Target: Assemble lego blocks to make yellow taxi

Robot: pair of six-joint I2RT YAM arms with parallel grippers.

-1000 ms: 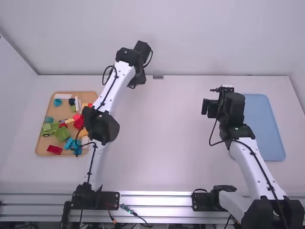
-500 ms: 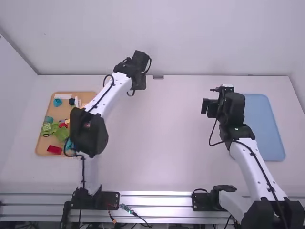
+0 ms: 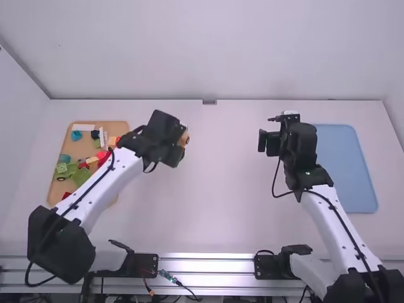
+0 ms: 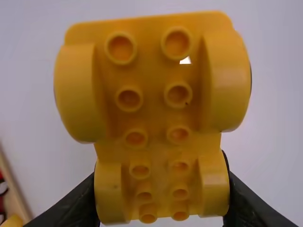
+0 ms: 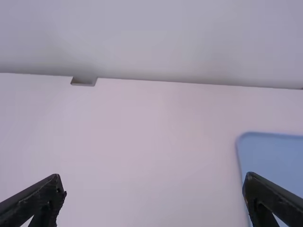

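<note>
Left jaws hold the yellow base (image 4: 154,113) by one end, long axis jutting out, studs facing camera; right jaws wide

Tray (image 3: 80,149) on the left of the table (image 3: 221,189) — blocks (image 3: 81,177) on it, mat (image 3: 347,164) at right

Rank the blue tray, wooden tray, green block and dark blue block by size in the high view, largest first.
Blue tray and wooden tray: too alike to rank, each partly hidden.
Then green block.
Smallest: dark blue block.
</note>
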